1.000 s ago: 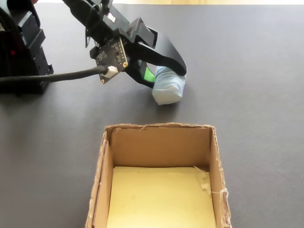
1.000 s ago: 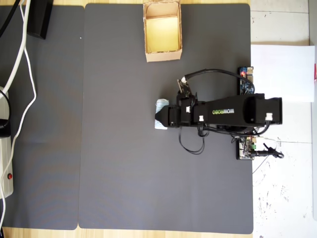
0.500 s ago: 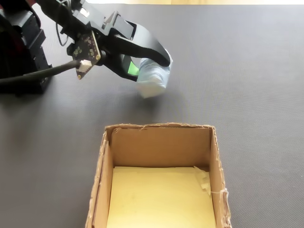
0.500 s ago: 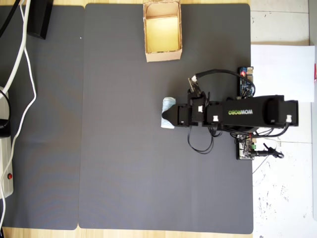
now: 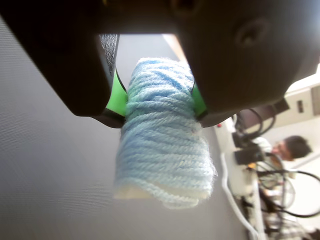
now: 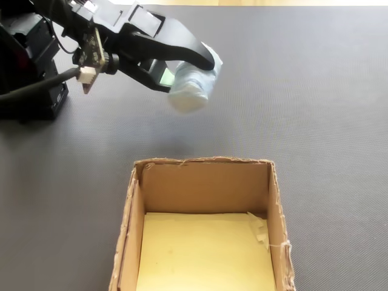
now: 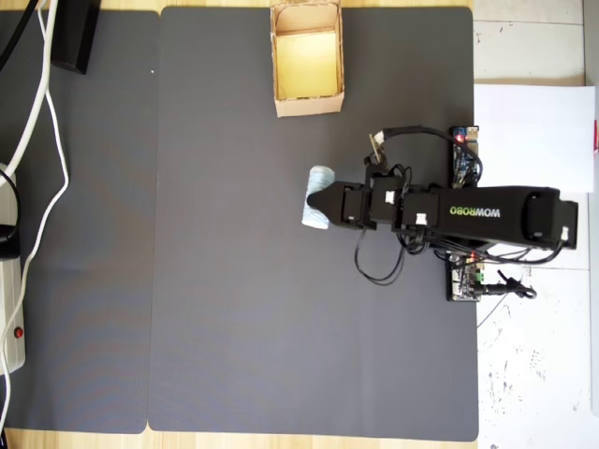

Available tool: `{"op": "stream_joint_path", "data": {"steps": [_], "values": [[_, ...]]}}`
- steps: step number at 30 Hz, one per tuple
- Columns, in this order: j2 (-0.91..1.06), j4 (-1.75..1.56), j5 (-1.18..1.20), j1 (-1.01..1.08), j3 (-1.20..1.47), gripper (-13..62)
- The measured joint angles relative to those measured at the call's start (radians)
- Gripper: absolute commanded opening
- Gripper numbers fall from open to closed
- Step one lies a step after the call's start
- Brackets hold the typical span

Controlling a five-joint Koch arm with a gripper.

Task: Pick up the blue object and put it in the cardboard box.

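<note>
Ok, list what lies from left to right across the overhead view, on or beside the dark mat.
White cables → cardboard box → blue yarn roll held by the gripper → black arm → white paper sheet.

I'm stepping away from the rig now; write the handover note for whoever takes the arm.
Gripper: shut on the blue yarn roll, green pads pressing both sides.
Roll: lifted clear of the dark mat.
Cardboard box: empty, upright at the mat's far edge in the overhead view.
Done: pick-up.
Left: carry the roll over the box, release it inside.
</note>
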Motion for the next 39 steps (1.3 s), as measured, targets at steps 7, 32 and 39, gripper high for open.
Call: {"op": "stream_joint_path", "data": {"steps": [7, 32, 39], "values": [[-0.17, 0.0, -0.037, 0.173, -0.319, 9.8], [-0.526, 0.002, -0.078, 0.632, -0.614, 13.3], [-0.525, 0.104, -0.078, 0.644, -0.614, 29.1]]}}
